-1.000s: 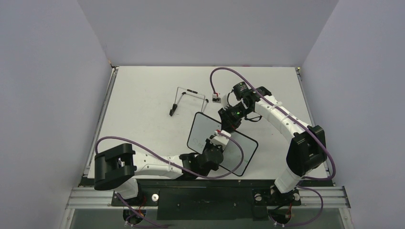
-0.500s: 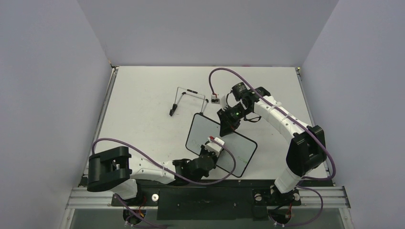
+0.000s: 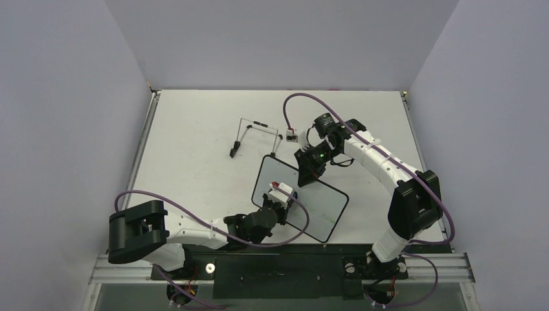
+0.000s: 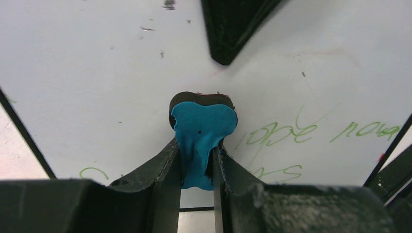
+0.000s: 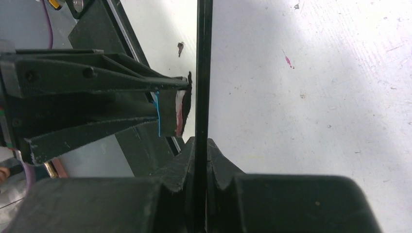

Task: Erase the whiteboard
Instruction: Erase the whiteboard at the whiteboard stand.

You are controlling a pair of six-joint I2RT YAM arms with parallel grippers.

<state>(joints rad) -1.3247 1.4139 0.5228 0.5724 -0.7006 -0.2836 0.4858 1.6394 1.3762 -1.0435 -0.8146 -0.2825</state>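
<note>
The whiteboard [image 3: 324, 202], white with a thin black frame, is held tilted above the table. My right gripper [image 3: 307, 170] is shut on its far edge; in the right wrist view the board shows edge-on [image 5: 204, 73] between the fingers. My left gripper [image 3: 280, 197] is shut on the blue eraser [image 4: 201, 131] and presses it against the board face [image 4: 97, 73]. Green handwriting [image 4: 277, 133] lies to the right of the eraser, with another green stroke [image 4: 92, 172] at the lower left. The left gripper with the eraser also shows in the right wrist view [image 5: 170, 111].
A thin grey wire stand [image 3: 249, 137] lies on the table behind the board. A small white block [image 3: 292, 134] sits near the right arm's wrist. Grey walls close in the table on three sides.
My left gripper has slid the eraser leftward and toward the near-left part of the board; the left arm swung left. The right gripper has kept holding the board in place.
</note>
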